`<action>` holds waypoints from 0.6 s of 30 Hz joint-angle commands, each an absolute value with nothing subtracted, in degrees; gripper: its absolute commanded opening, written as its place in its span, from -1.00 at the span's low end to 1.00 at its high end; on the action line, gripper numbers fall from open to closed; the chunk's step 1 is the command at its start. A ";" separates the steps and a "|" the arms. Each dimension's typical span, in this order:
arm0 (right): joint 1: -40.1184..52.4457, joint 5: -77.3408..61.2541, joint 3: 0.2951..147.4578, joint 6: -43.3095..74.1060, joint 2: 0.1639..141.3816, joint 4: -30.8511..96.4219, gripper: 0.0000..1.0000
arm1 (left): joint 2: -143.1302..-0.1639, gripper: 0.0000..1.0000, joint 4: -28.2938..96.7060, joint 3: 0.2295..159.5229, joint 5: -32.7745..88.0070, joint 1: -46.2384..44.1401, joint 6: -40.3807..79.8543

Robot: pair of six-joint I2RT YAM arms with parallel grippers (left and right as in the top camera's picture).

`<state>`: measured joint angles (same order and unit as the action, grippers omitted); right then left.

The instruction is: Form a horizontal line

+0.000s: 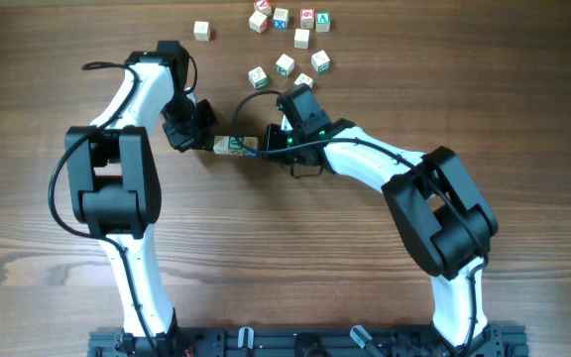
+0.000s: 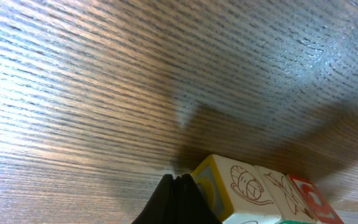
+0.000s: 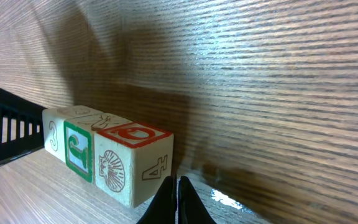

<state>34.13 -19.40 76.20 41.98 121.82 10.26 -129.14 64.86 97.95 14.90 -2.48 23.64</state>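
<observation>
The horizontal line (image 1: pixel 234 146) is a short row of three pale letter cubes lying side to side on the wooden table between my two grippers. In the right wrist view its cubes are a "3" cube (image 3: pixel 55 132), a green-marked middle cube (image 3: pixel 78 149) and a red-topped cube (image 3: pixel 132 163) with a shell and a "4". My right gripper (image 3: pixel 176 182) is shut, its tip against the "4" face. My left gripper (image 2: pixel 179 182) is shut too, its tip at the yellow-framed end cube (image 2: pixel 229 186). Neither holds anything.
Several loose cubes (image 1: pixel 285 64) with red, blue and green marks lie scattered at the table's far edge, the nearest (image 1: pixel 258 76) just behind the right wrist. One lone cube (image 1: pixel 201 31) sits further left. Both arms bend in from the near edge.
</observation>
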 commanded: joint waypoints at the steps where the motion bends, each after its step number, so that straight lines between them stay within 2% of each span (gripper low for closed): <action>1: 34.17 -17.98 75.68 42.00 123.33 10.33 -0.91 | -130.10 -0.92 65.49 97.65 15.66 -2.52 22.94; 18: 34.17 -17.96 75.68 41.98 123.33 10.02 -0.91 | -130.10 -0.92 66.54 97.65 15.66 -2.52 22.94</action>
